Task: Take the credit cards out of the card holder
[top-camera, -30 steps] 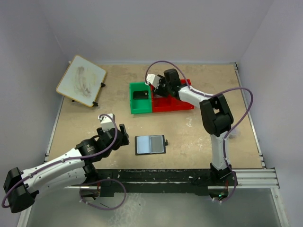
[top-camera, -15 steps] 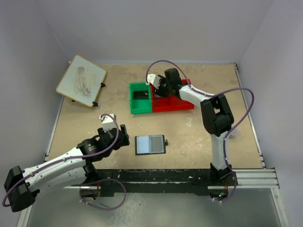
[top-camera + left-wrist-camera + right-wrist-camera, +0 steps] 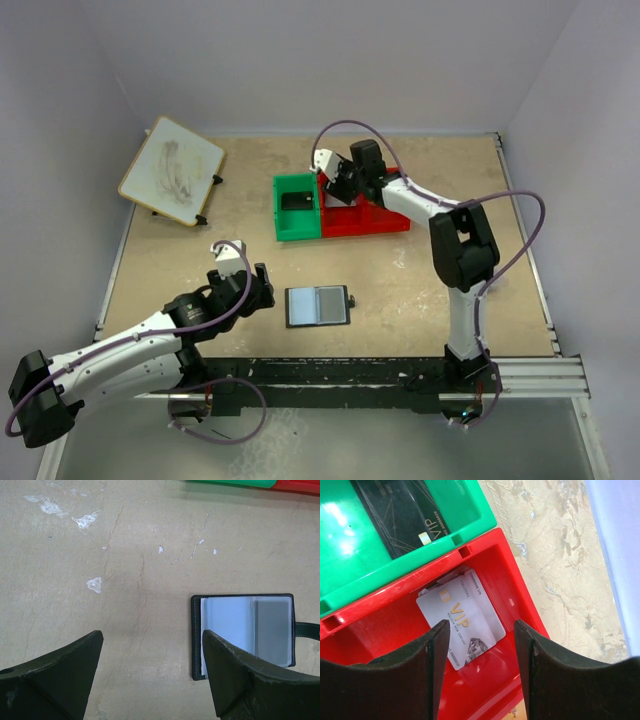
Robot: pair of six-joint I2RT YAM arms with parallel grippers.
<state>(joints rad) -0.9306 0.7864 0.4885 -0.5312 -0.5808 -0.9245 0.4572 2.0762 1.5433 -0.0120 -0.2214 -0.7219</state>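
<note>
Black card in the green bin runs off the top edge. White VIP card covers most of a second card underneath. Over at the card holder, its tab is cut by the right edge.

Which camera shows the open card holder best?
Left wrist: the card holder lies open and close up, its pale inside plain to see. Top external shows it whole but small; right wrist misses it.

Cards in bins, card holder in front
</note>
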